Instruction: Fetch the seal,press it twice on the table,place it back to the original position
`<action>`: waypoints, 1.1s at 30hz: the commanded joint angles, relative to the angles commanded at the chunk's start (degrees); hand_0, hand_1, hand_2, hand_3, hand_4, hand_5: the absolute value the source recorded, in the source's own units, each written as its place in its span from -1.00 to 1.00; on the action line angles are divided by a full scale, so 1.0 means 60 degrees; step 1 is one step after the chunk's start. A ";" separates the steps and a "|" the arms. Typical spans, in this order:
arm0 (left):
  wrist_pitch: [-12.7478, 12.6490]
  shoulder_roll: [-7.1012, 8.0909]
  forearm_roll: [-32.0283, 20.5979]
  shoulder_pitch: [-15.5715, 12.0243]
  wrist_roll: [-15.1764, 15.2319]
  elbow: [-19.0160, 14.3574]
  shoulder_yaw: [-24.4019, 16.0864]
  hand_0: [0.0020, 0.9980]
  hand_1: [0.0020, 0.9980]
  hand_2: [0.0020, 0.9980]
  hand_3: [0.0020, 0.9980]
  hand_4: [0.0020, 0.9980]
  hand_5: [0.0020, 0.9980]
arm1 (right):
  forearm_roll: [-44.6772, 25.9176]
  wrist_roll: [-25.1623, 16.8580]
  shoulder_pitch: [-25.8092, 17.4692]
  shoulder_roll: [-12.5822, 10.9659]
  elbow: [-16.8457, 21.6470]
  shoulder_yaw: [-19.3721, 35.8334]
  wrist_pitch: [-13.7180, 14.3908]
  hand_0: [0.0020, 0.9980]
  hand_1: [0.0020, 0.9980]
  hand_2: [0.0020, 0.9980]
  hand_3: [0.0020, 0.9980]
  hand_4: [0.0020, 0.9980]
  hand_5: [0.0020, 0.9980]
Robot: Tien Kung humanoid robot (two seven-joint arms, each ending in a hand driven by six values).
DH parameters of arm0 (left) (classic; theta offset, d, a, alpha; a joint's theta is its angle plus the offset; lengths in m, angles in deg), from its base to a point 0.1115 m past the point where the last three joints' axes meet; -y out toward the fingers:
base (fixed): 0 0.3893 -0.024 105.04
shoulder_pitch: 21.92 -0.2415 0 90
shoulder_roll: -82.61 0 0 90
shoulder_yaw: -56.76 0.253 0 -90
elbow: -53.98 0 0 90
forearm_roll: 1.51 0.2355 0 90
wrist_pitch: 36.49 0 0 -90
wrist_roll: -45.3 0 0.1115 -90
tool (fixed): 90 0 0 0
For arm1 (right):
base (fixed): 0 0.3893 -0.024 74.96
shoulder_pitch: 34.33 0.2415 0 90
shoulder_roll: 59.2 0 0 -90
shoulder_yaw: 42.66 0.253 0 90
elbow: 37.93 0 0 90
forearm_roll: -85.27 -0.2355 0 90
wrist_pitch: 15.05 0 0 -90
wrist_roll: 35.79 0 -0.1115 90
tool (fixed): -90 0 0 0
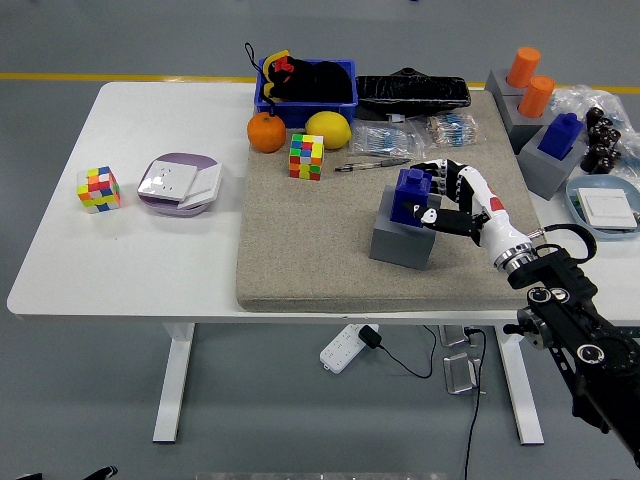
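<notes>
We see the white table spanning most of the view, and on its right half lies a tan felt mat, which we take as our landmark. The right arm comes up from the lower right corner and reaches onto the mat's right part. There sits a grey block holder, standing on the mat a little right of its middle. At the mat's far edge we find a blue bin filled with dark items, and to the right of that bin a black tray. Off the mat's left side rest a white and lilac box and, further left, a colourful cube. Off the mat's right side stands another grey holder carrying a blue block. The right hand is over the mat's right part with its fingers curled around the blue seal, which sits in the top of the grey block holder; we cannot tell whether it is lifted clear of the slot. At the mat's far-left corner lie an orange and a lemon, with a second colourful cube just in front of them on the mat, and a pen to its right.
</notes>
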 joint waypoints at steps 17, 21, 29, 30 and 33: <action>0.0004 0.0002 0.0004 0.0017 0.0003 0.0001 -0.0004 0.63 0.57 0.53 0.60 0.37 -0.14 | 0.0159 0.0097 0.0021 -0.0016 0.0043 0.0007 -0.0074 0.53 0.51 0.48 0.51 1.00 -1.00; 0.0005 -0.0004 -0.0004 0.0015 0.0006 0.0002 -0.0006 0.63 0.57 0.53 0.60 0.37 -0.14 | 0.0265 0.0192 0.0011 -0.0047 0.0095 0.0019 -0.0131 0.64 0.66 0.62 0.66 1.00 -1.00; 0.0014 0.0002 -0.0093 0.0021 0.0023 0.0008 0.0031 0.63 0.57 0.53 0.60 0.37 -0.14 | 0.0679 0.0825 -0.0104 -0.0435 0.0668 0.0061 -0.0621 0.78 0.81 0.76 0.81 1.00 -0.62; 0.0016 0.0004 -0.0095 0.0022 0.0021 0.0008 0.0028 0.63 0.57 0.53 0.60 0.37 -0.14 | 0.0703 0.0886 -0.0133 -0.0505 0.0770 0.0076 -0.0660 0.78 0.81 0.76 0.81 1.00 -0.62; 0.0018 0.0006 -0.0132 0.0030 0.0030 0.0011 0.0037 0.63 0.57 0.53 0.60 0.37 -0.14 | 0.0799 0.1025 -0.0230 -0.0750 0.1094 0.0119 -0.0756 0.88 0.88 0.87 0.93 1.00 -0.43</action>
